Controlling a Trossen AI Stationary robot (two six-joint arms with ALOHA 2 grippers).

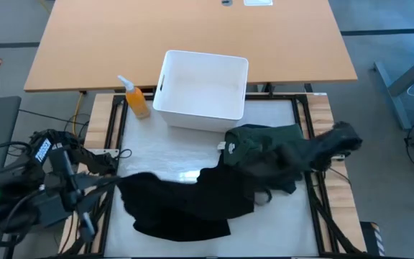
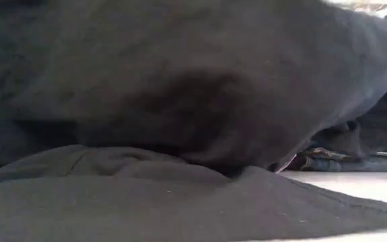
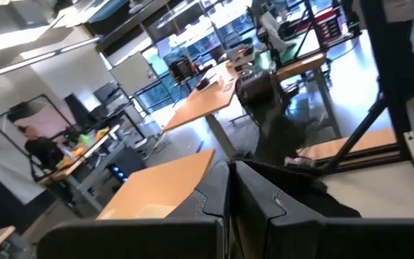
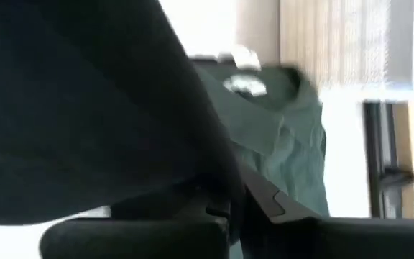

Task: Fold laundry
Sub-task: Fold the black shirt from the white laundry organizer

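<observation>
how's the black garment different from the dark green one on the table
The black cloth garment sprawls wide across the table's front, while the dark green cloth garment lies folded in a smaller stack beside the white plastic bin. The green one shows a white neck label; the black one shows none. Both are soft, but only the green one is folded.

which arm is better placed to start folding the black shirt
Right, probably. The left gripper sits at the table's left edge, right beside the black shirt. The right arm reaches over the green shirt, with its gripper right at the black one.
</observation>
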